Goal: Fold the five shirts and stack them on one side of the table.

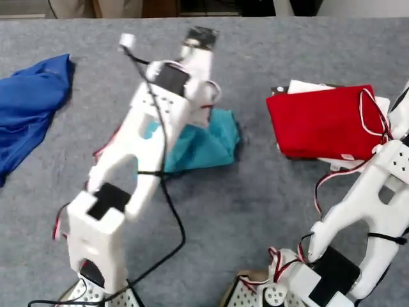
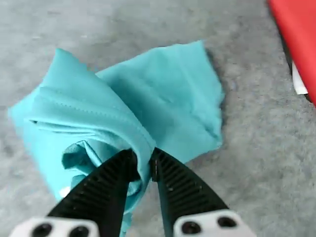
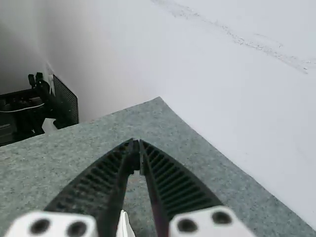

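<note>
The left jaws are pinching a raised fold of the teal shirt (image 2: pixel 163 98) right at their tips; the cloth bunches up between and just beneath them, while the rest of the shirt spreads out beyond the tips, rumpled and half folded, on the grey tabletop (image 2: pixel 247 187). From above, the left arm hangs over this shirt and hides part of it. The red shirt (image 1: pixel 319 121) lies folded flat, well apart from the left jaws and off to one side of them; it rests on something white, perhaps another folded shirt, though only its edges peek out. The blue shirt (image 1: pixel 29 102) lies crumpled in a heap on the opposite side, also well apart from the left jaws, touched by neither arm. The right jaws are pressed together tip to tip with nothing between them; beyond them lie a corner of the tabletop and a pale wall; the right arm stands just beside the red shirt.
</note>
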Action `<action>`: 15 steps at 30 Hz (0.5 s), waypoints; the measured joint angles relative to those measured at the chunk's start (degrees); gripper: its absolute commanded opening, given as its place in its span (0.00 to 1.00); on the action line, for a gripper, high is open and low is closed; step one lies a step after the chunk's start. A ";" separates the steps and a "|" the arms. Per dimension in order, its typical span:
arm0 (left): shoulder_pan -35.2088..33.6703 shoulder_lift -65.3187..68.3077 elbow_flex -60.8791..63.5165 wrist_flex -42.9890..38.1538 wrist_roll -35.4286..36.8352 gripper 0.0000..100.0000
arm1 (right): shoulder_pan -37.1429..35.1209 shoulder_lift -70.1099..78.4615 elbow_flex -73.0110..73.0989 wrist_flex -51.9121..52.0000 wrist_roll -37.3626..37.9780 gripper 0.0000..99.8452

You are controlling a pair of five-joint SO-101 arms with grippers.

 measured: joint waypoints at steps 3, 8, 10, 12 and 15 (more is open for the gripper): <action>1.76 5.19 -0.79 -3.34 2.02 0.02 | 0.00 0.00 0.00 0.00 0.00 0.00; 4.13 12.31 -6.59 -4.66 5.45 0.02 | 0.00 0.00 0.00 0.00 0.00 0.00; 5.63 14.15 -9.23 -4.66 6.42 0.02 | 0.00 0.00 0.00 0.00 0.00 0.00; 7.21 15.82 -11.87 -4.66 6.68 0.02 | 0.00 0.00 0.00 0.00 0.00 0.00; 8.53 18.11 -14.33 -4.66 7.38 0.04 | 0.00 0.00 0.00 0.00 0.00 0.00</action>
